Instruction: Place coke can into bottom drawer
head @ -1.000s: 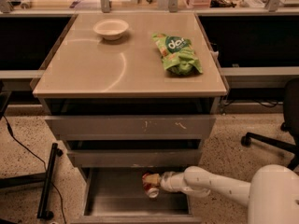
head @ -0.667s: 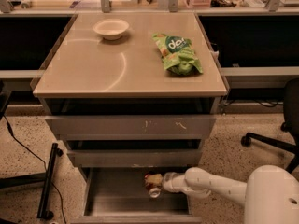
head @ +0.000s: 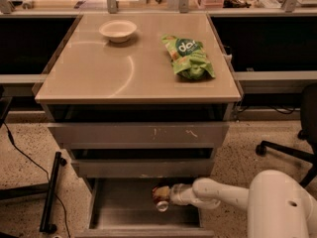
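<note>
The coke can point(head: 160, 194) is down inside the open bottom drawer point(head: 119, 208) now, right at the tip of the end effector point(head: 173, 196), which reaches in from the right on its white arm. Against a second ago the can has sunk only a touch lower and the arm has barely shifted, so the descent looks nearly finished. The can is tilted, its silver end facing the camera. I cannot tell whether it is resting on the grey drawer floor or hanging just above, nor whether the end effector is pinching it or has let go. My read: the placing is all but done, with release and a clean pull-back left.

Up top, the tan bench point(head: 99, 78) carries a pale bowl point(head: 118, 30) at the back left and a green snack bag point(head: 189, 57) to the right, well apart. The two upper drawers point(head: 138, 134) sit part-way out, the top front scuffed. Around the cabinet there is speckled flooring point(head: 29, 148), a black stand leg point(head: 51, 192) on the left and a chair base point(head: 282, 150) on the right.
</note>
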`<state>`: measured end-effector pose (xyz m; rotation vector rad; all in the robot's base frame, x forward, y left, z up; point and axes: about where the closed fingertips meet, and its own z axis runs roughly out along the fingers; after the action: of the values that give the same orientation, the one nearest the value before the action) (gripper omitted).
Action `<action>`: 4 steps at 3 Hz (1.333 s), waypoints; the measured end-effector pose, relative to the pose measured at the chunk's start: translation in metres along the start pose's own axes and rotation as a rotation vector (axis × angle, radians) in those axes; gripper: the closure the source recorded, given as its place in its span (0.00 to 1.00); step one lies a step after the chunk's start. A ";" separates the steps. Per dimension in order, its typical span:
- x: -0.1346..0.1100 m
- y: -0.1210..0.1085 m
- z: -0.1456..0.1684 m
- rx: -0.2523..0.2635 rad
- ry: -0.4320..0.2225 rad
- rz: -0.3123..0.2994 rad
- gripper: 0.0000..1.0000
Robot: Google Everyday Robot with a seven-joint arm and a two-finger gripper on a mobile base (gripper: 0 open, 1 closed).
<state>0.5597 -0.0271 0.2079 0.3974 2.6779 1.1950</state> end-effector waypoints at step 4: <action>0.000 -0.019 0.016 0.052 0.034 0.050 0.36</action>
<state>0.5606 -0.0284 0.1831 0.4588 2.7479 1.1580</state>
